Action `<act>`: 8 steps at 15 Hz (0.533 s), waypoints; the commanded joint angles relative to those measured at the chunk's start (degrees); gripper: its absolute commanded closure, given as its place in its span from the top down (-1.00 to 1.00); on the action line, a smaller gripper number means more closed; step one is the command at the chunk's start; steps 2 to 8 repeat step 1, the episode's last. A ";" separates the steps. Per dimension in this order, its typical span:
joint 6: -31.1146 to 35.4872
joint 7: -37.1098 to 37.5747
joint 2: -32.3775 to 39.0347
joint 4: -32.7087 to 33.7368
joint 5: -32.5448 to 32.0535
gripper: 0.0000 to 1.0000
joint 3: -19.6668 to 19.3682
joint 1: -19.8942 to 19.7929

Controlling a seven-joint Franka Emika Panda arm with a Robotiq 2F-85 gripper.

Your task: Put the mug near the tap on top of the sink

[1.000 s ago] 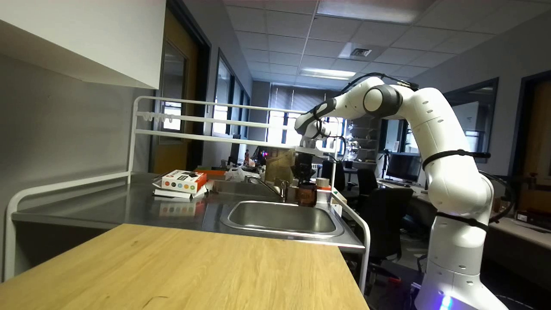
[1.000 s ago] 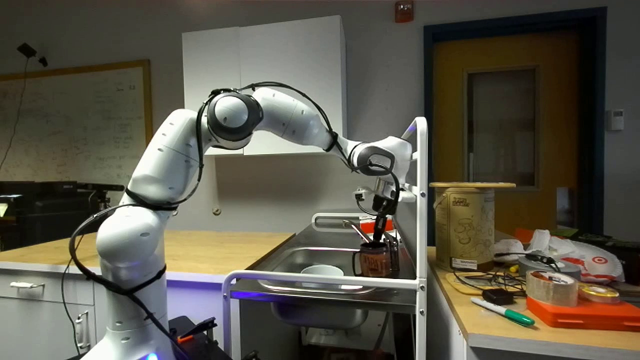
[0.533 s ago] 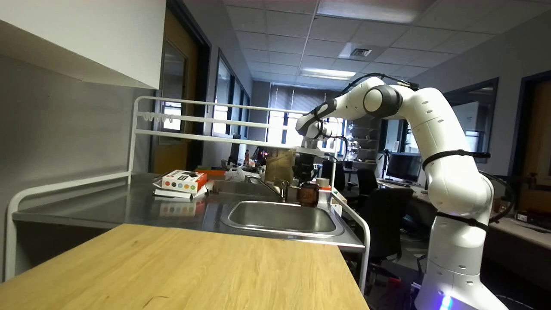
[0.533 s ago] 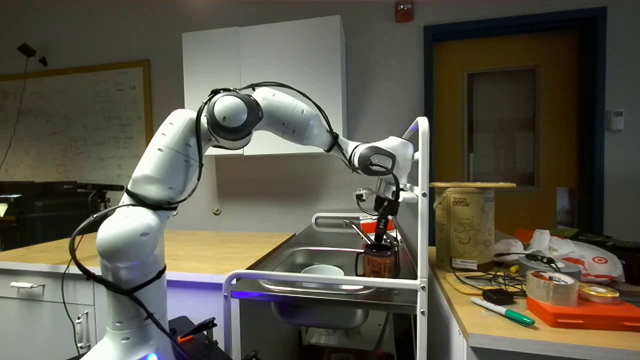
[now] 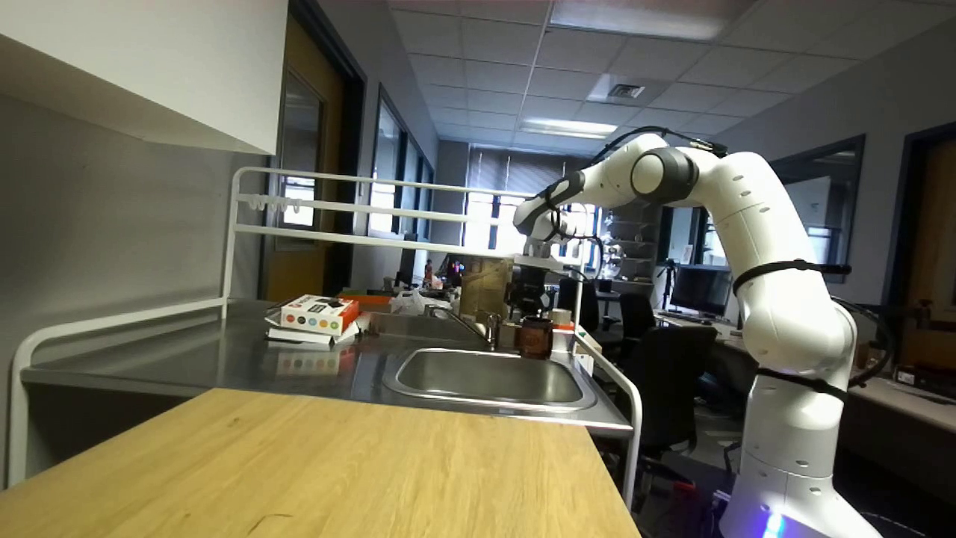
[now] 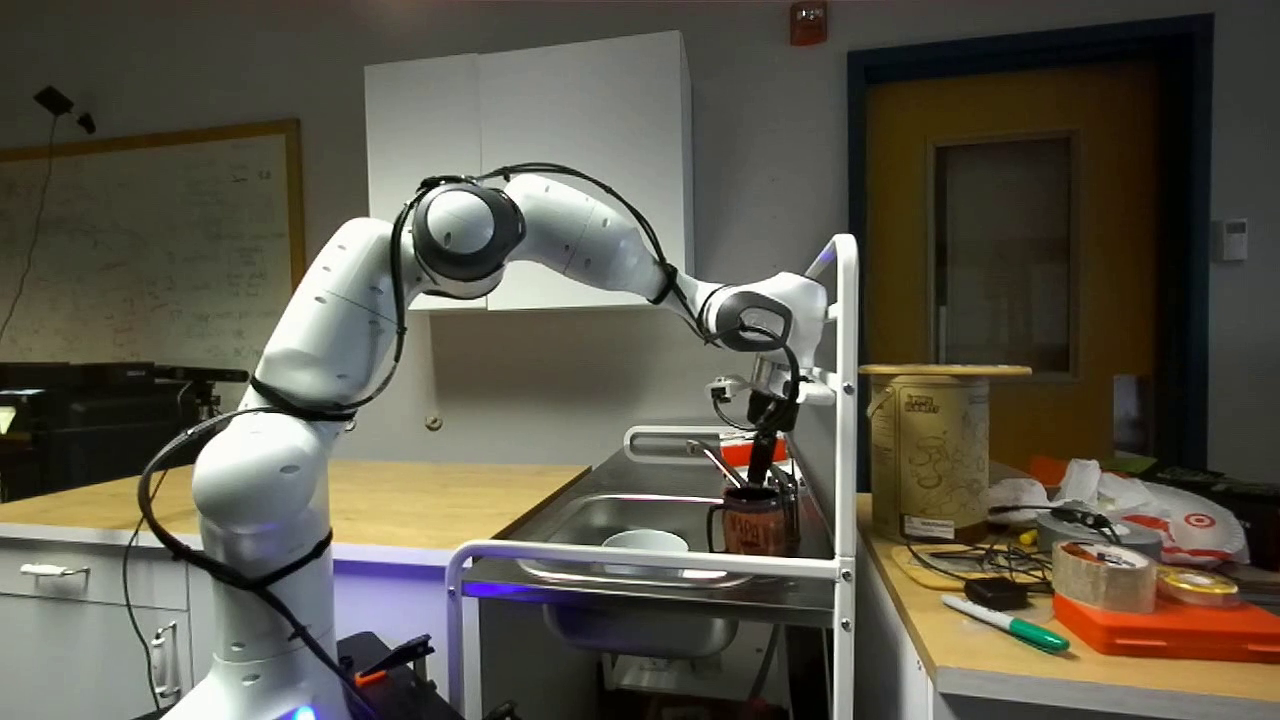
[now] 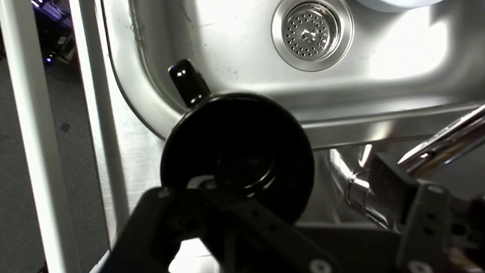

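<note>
The mug (image 6: 757,525) is seen upright near the tap (image 7: 447,138), at the edge of the sink (image 5: 489,375); placement is judged done. The tool (image 7: 303,184) is spread apart, one finger over or in the mug's mouth; only withdrawal seems to be left.

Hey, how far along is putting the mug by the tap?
Done, it seems: the mug is upright near the tap, at a corner of the sink. In hand: nothing; the open gripper is down at it, one finger showing apart from it. Left: probably just lifting clear; whether its base sits flat isn't visible.
</note>
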 commanded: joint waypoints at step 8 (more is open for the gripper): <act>-1.90 0.34 -1.31 0.94 -0.84 1.00 -0.80 -0.52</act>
